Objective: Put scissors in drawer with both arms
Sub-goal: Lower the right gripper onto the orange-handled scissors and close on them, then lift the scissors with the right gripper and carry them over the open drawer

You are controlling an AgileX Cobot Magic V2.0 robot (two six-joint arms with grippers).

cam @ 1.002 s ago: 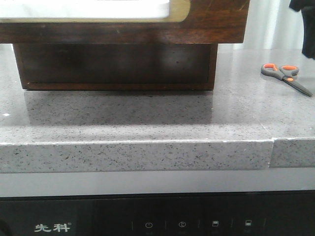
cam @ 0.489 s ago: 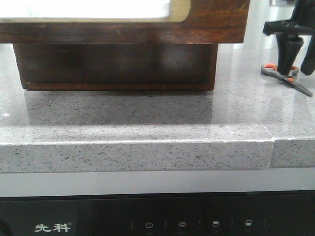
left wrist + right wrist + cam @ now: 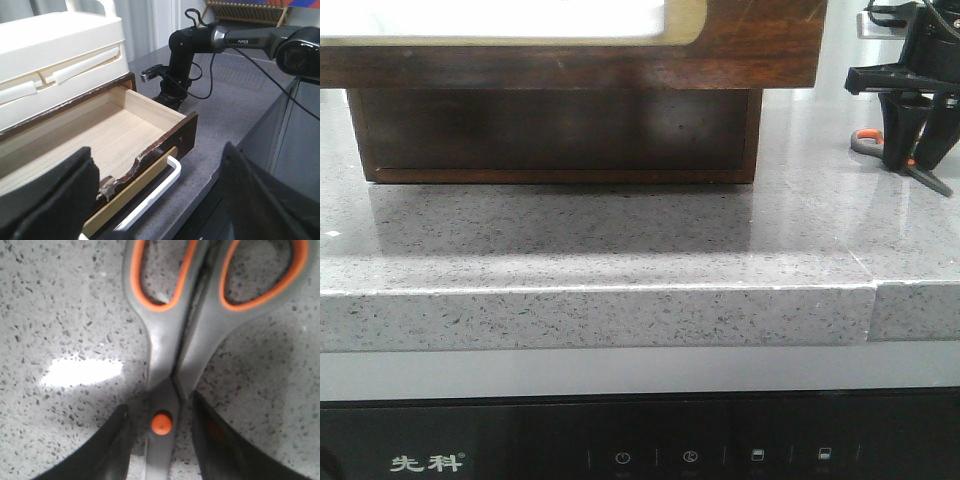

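- Scissors (image 3: 868,138) lie flat on the grey speckled countertop (image 3: 620,240), off to the right of the drawer (image 3: 560,100) and well apart from it; in the right wrist view the scissors (image 3: 172,340) show closed blades, grey handles lined in orange and an orange pivot screw.
- Right gripper (image 3: 912,150) stands down over the scissors, its two dark fingers (image 3: 112,450) spread open on either side of the pivot. From what I can see they are beside the metal, not pressed onto it, so nothing is held.
- From the left wrist view the drawer (image 3: 125,145) is pulled out, its pale wooden inside bare, a white handle (image 3: 155,192) across the front, and the top edge of the front chipped.
- A white plastic box (image 3: 55,55) sits on the cabinet above the drawer.
- Left gripper (image 3: 155,200) hangs near the drawer front with its black fingers (image 3: 50,195) wide apart and nothing between them.
- Right arm (image 3: 250,40) reaches down to the counter beyond the drawer's far corner.
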